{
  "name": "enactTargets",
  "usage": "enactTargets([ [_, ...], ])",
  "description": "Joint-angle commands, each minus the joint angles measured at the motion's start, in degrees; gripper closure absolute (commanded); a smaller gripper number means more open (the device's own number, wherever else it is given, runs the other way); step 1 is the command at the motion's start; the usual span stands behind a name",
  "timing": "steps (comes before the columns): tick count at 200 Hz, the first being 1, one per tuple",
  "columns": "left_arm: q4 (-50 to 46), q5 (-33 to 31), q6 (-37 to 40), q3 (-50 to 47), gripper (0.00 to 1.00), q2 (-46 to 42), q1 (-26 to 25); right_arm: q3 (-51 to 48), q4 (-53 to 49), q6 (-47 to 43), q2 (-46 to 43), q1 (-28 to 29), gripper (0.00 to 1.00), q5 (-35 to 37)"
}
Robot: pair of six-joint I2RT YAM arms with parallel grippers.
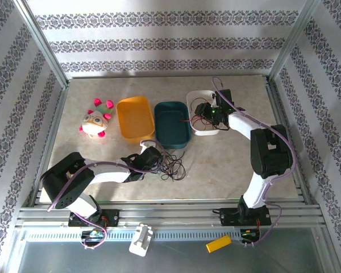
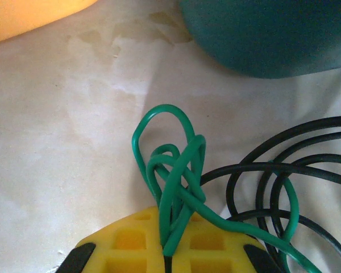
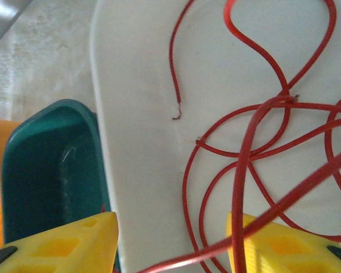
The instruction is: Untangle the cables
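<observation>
Left tool (image 2: 166, 253) is clamped on the green cable (image 2: 171, 170), while the right tool (image 3: 170, 242) is held spread above the red cable (image 3: 256, 142).

red cable (image 3: 237, 187) coiled, green cable (image 2: 171, 216) knotted, black loops (image 2: 256, 166)

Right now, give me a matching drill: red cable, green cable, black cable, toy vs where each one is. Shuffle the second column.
Things
1. red cable
2. green cable
3. black cable
4. toy

Places
A. beside the orange tray, on its left
B. lying in loops on the table
C. pinched in the shut left tool
D. in the white tray

Pairs: 1-D, 2-C, 3-B, 4-A
</observation>
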Motion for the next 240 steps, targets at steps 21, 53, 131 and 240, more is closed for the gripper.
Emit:
enactTargets([
  [21,-9.3,-3.6,0.2,-2.9,1.0,3.6,1.7,1.9,2.7,3.0,3.8,-0.5,0.65,0.0],
  [53,-9.8,-3.5,0.0,-2.7,1.0,3.6,1.7,1.1,3.6,2.3,2.2,-0.4,1.0,0.7],
  [131,-9.2,-3.0,0.6,-2.2,1.0,4.6,1.7,0.9,3.6,-1.0,-7.7,-4.7,1.0,-6.1],
  [240,-9.4,-2.8,0.7,-1.7,1.0,5.4,1.7,8.3,-1.5,-7.5,1.7,-3.7,1.0,-5.1],
])
